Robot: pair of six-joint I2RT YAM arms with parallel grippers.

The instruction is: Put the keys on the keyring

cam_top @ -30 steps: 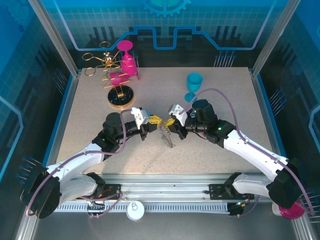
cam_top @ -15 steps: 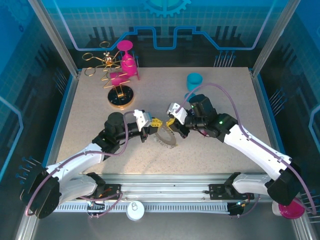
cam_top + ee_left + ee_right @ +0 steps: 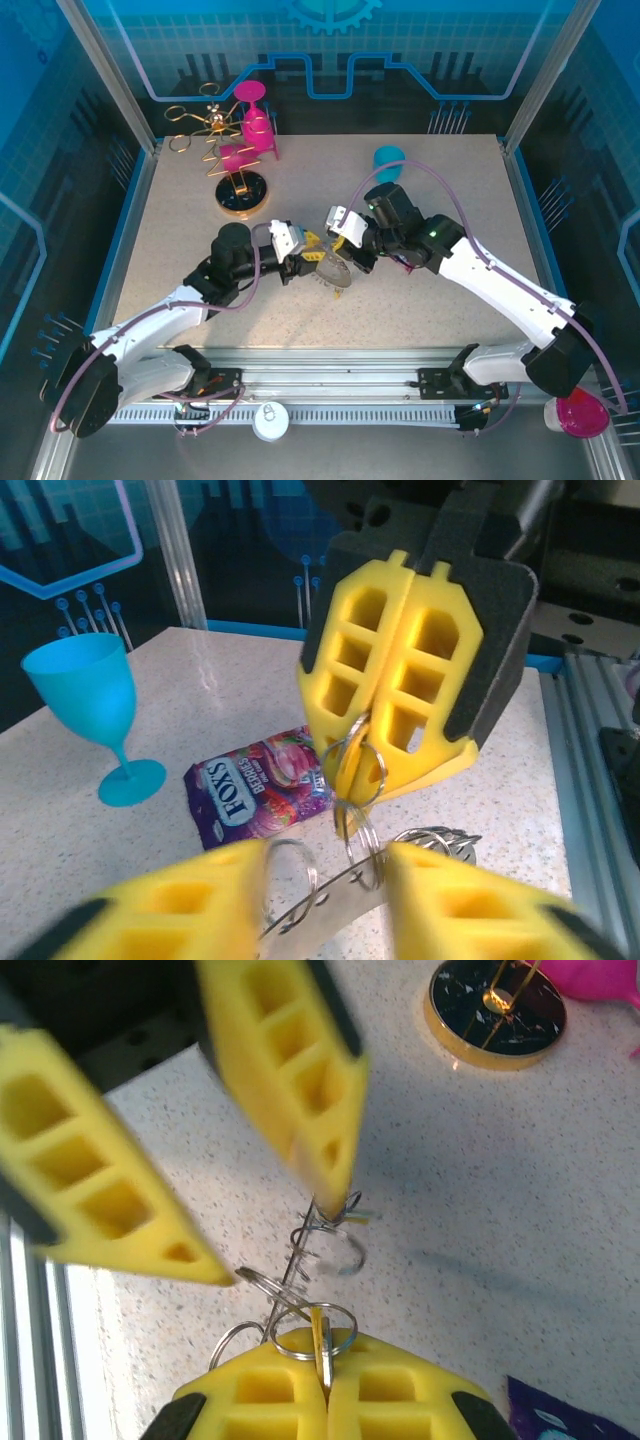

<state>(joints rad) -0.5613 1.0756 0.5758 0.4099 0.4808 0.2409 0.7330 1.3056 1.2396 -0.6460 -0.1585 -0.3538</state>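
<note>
Keyring [image 3: 333,276] coils of thin silvery wire are held well above the middle of the speckled beige table [image 3: 180,230], between the two grippers. The right gripper [image 3: 338,250] is pressed together on the coils, its ribbed yellow pads flush in the left wrist view [image 3: 360,750]. The left gripper [image 3: 308,254] is spread, with the wire lying in its gap [image 3: 325,900]. From the right wrist, a thin yellow strip [image 3: 318,1332] is seen caught at the pads; whether it is a key cannot be told. A glossy purple snack packet [image 3: 255,790] and a blue plastic goblet [image 3: 85,710] are shown beyond. Blue patterned walls [image 3: 330,60] and metal rails [image 3: 340,358] enclose the table.
</note>
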